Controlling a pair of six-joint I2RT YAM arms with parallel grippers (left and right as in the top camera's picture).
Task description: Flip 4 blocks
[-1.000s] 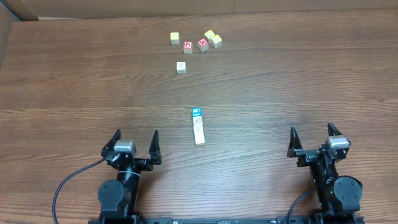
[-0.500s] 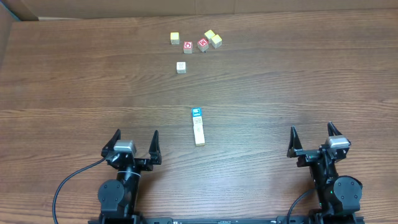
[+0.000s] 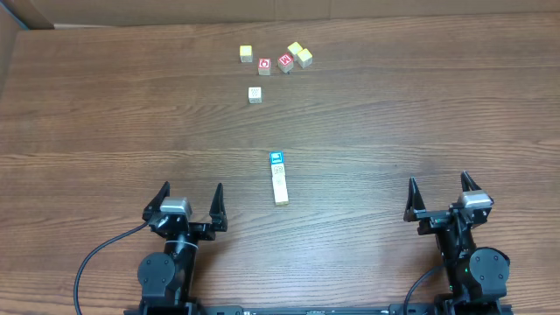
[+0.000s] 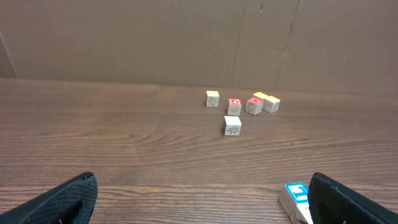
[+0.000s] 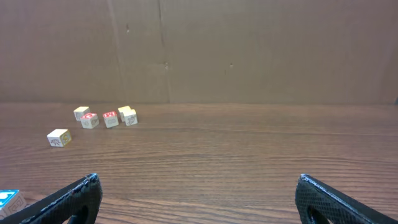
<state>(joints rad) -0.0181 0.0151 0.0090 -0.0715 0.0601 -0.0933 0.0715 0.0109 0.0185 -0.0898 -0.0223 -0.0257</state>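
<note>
Wood tbl (image 3: 105,122): end effectors (image 3: 192,187) (image 3: 437,179) spread wide

The left gripper (image 3: 192,187) and right gripper (image 3: 437,180) are showing pointed black fingers (image 3: 217,201) flanking silver blocks (image 3: 175,206); a black cable (image 3: 92,258) is trailing behind the left jaws.

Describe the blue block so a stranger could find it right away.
In the middle of the wooden table, a short line of small pale cubes lies end to end. The blue block is the end cube nearest the far cluster of red and yellow cubes, and the only one with a blue top.
</note>
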